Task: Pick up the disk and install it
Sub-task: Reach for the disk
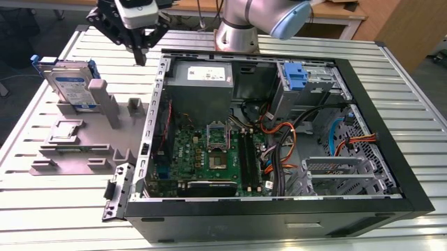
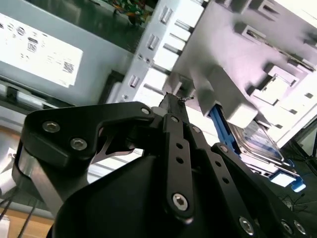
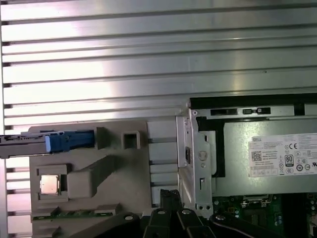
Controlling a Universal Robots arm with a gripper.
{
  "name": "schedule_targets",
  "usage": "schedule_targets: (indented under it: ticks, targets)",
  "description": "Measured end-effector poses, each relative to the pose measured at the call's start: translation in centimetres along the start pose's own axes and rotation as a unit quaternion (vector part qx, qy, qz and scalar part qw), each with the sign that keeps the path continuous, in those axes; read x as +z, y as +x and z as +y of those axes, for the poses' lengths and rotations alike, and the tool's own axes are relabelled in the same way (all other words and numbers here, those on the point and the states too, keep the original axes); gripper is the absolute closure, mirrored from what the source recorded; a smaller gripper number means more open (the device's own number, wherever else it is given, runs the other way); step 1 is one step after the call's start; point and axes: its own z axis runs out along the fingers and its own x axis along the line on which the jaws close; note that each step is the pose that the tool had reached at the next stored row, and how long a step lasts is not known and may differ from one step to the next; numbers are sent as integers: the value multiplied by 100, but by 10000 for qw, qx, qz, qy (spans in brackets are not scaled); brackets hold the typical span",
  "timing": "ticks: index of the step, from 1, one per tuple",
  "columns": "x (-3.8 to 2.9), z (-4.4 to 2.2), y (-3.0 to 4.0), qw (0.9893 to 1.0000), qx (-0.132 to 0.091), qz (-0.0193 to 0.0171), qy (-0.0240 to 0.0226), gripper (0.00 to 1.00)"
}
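The disk [image 1: 70,86] stands on edge in a slot at the back of a grey holder [image 1: 77,151], on the exterior view's left. It is silver-grey with a white-and-blue label and a bright blue carrier. My gripper [image 1: 142,58] hangs above the table between the disk and the open computer case [image 1: 279,130], apart from both. Its black fingers meet at the tips, shut with nothing between them. The second wrist view has the shut gripper [image 2: 173,99] pointing down past the holder, with the disk [image 2: 257,139] beyond. In the first wrist view the disk [image 3: 44,141] appears edge-on.
The case lies open on a ribbed metal table [image 1: 70,209], showing a motherboard [image 1: 216,151], cables and a grey power supply [image 1: 201,78]. A bare blue bracket [image 1: 296,76] sits in the drive bay at the case's back right. The arm's base [image 1: 237,31] stands behind the case.
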Motion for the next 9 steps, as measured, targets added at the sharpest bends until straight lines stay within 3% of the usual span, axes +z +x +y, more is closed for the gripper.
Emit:
schedule_targets:
  ticks: [3,4,9]
  targets:
    - [14,31,183,10000,0,0,0,90]
    - [25,40,278,10000,0,0,0,90]
    - [61,59,507,10000,1,1,0,90]
